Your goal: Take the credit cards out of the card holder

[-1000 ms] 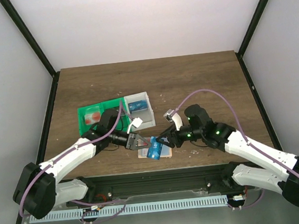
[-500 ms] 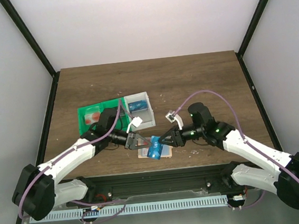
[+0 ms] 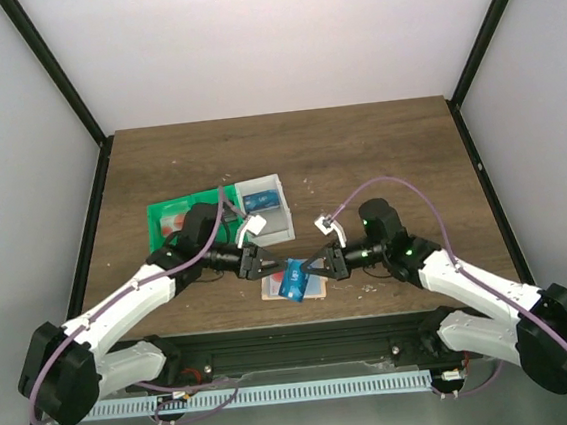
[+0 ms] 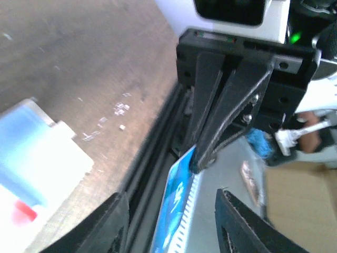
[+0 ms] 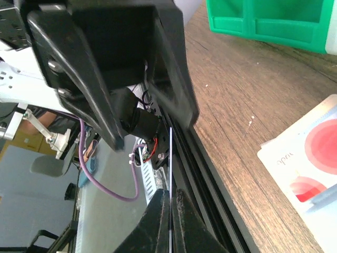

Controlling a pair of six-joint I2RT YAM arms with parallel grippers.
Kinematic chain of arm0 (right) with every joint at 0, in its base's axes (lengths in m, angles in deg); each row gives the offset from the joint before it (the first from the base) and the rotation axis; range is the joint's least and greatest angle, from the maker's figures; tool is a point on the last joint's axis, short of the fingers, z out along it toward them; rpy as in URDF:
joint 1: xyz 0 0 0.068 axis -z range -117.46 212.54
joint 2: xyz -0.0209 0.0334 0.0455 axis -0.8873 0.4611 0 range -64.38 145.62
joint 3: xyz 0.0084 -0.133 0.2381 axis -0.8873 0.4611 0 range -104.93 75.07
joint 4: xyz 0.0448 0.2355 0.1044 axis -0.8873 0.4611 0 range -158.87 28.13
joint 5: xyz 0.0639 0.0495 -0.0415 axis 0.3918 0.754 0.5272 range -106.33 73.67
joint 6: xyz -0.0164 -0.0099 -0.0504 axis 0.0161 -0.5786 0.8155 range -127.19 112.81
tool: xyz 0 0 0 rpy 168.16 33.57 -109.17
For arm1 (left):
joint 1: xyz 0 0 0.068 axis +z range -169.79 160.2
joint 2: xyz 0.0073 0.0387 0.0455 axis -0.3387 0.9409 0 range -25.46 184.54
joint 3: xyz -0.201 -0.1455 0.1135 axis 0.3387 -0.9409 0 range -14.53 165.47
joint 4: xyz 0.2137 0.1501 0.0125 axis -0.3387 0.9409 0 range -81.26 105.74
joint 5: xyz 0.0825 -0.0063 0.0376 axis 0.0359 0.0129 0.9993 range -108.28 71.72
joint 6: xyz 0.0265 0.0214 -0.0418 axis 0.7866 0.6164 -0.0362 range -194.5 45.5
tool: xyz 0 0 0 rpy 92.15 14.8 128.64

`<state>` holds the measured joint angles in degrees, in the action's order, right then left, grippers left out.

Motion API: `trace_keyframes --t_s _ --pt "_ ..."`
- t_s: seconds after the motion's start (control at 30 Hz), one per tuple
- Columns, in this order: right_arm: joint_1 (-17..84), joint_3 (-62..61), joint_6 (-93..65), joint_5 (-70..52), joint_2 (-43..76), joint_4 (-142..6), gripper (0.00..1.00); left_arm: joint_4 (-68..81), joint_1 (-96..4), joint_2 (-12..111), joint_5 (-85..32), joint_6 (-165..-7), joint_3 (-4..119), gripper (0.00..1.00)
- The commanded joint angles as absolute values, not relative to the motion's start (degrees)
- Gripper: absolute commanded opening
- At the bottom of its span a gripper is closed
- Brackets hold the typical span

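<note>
The bright blue credit card point(image 3: 292, 279) hangs edge-up over the table, between the two grippers. My right gripper point(image 5: 171, 203) is shut on the blue card's thin edge point(image 5: 170, 158). My left gripper point(image 4: 174, 226) faces it with its fingers open on either side of the blue card point(image 4: 176, 205), not touching it. Below on the table lies the tan card holder point(image 3: 316, 288). The pale card with red circles point(image 5: 310, 158) rests flat on the holder.
A green compartment tray point(image 3: 179, 218) holding something red and white stands at the back left. Beside it is a translucent white box point(image 3: 266, 206) with a blue item inside. The black front rail point(image 3: 296, 337) runs just below the grippers.
The left gripper has opened and let go of the blue card. The right gripper has shut on the card.
</note>
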<state>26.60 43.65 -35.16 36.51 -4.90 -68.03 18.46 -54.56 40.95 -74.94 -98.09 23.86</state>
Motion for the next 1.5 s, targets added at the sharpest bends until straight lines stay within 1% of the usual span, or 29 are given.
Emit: trace_keyframes --t_s 0.0,0.1,0.17,0.23,0.47,0.57,0.9,1.27,1.47 --pt "27.2 46.1 -42.0 36.2 -4.1 -78.0 0.01 22.9 -54.3 36.9 -57.5 -96.6 27.4 0.55" --pt "27.3 46.6 -45.4 33.2 -2.0 -80.8 0.00 24.3 -54.3 33.3 -47.0 -97.0 27.8 0.77" --pt "27.2 46.7 -47.9 29.8 -0.2 -82.4 0.00 25.1 -54.3 31.1 -40.8 -97.1 28.2 0.87" --pt "27.2 46.7 -50.8 26.0 1.5 -84.6 0.00 25.8 -54.3 29.2 -35.4 -96.8 28.8 0.99" --pt "27.2 44.5 -57.7 13.5 7.1 -90.9 0.00 30.2 -54.3 25.6 -23.6 -93.9 31.3 1.00" --pt "27.2 42.9 -60.0 8.5 9.6 -92.5 0.00 30.5 -54.3 24.1 -21.2 -93.1 30.8 1.00" --pt "27.0 35.7 -63.7 -5.4 19.7 -96.8 0.01 29.9 -54.3 24.5 -20.6 -92.3 31.3 1.00" --pt "23.6 25.6 -62.5 -19.6 30.8 -99.5 0.00 31.1 -54.3 25.7 -20.2 -90.9 31.8 1.00" --pt "21.6 20.2 -61.7 -23.5 37.3 -99.1 0.00 31.1 -54.4 24.9 -19.8 -91.1 31.7 1.00"
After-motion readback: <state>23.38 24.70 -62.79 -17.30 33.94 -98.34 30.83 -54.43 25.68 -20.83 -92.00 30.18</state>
